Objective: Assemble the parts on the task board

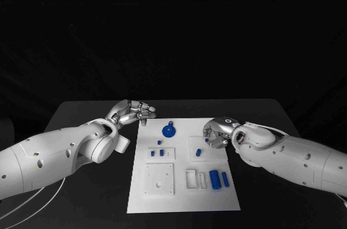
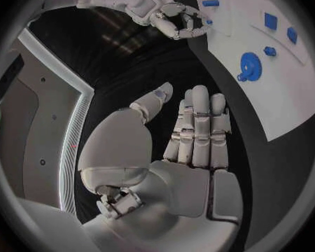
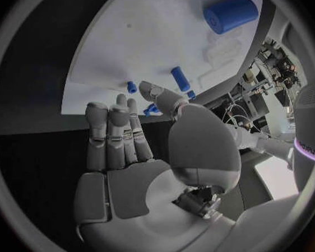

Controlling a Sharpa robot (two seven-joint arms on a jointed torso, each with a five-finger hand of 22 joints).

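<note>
While both hands hold nothing with fingers apart, left hand [image 1: 135, 111] sits off task board [image 1: 184, 189] at 10 o'clock, right hand [image 1: 219, 133] over it at 2.

The head camera is looking down from above and behind at the black table [image 1: 87, 113] and the whole task board [image 1: 184, 164]. Each wrist camera is sitting close behind its own hand, facing along the fingers toward the board. The left wrist view is also catching the right hand [image 2: 173, 18], and all three are sharing the board's blue parts.
</note>
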